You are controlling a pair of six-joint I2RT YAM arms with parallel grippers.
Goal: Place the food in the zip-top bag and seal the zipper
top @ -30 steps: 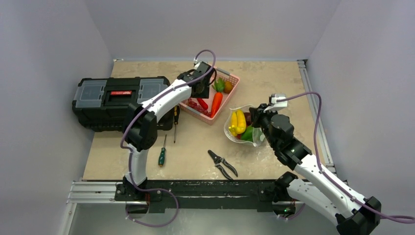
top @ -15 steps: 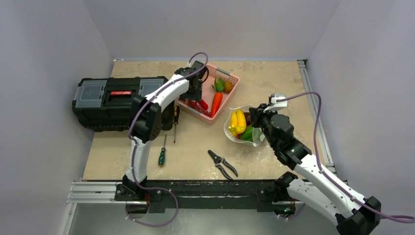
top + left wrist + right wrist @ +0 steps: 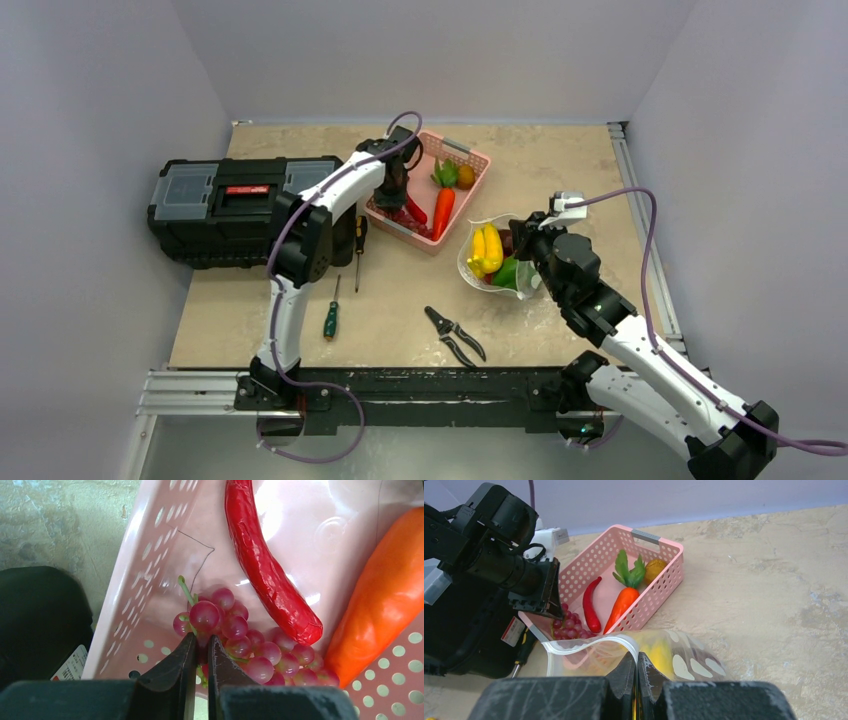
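My left gripper (image 3: 201, 639) reaches into the pink basket (image 3: 470, 158), its jaws closed to a thin gap on a bunch of red grapes (image 3: 235, 640). A red chili (image 3: 270, 575) and an orange carrot (image 3: 385, 600) lie beside the grapes. The zip-top bag (image 3: 495, 255) sits right of the basket, holding a yellow banana (image 3: 487, 248) and a green pepper (image 3: 507, 272). My right gripper (image 3: 636, 656) is shut on the bag's rim, and the pale zipper (image 3: 589, 644) arches open to its left.
A black toolbox (image 3: 240, 205) stands at the left. One screwdriver lies between it and the basket, a green one in front of the toolbox. Pruning shears (image 3: 455, 335) lie near the front edge. A brown round fruit (image 3: 466, 177) sits in the basket's far corner.
My left gripper has dropped toward the basket's near-left corner and closed its jaws on the grapes. The right arm and the bag have not moved.
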